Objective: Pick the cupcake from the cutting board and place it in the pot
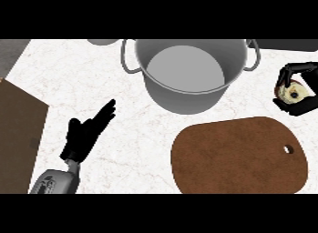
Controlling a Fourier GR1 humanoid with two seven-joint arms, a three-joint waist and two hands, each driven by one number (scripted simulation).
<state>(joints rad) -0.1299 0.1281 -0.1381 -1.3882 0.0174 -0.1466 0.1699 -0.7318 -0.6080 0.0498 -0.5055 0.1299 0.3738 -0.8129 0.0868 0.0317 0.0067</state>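
Looking down from the head view, nothing in sight carries a brand, label or readable writing; the pot, the board and the hands are all plain.

The right hand (308,88) sits at the right edge of the frame, a little above the middle, its black fingers curled round the cupcake (294,93), which shows as a pale round shape with a darker centre between fingers and thumb. So the cupcake is off the cutting board (238,157) and held up beside the pot (188,73), to the right of the pot's right handle and apart from it. The left hand (86,132) shows at the lower left, fingers straight and spread, pointing toward the upper right, holding nothing; its grey forearm (53,182) comes in from the bottom edge.

The pot stands at the upper middle, a tall grey vessel with a loop handle on each side, its mouth open and its pale floor visible. The brown, rounded cutting board lies at the lower right, just below the pot, with a small hole near its right edge and its top bare. Between the left hand and the pot there is a broad stretch of open counter.

The counter (74,77) is white marble with faint veining. A brown box-like block (13,136) stands at the left edge, and darker floor shows in the upper left corner.
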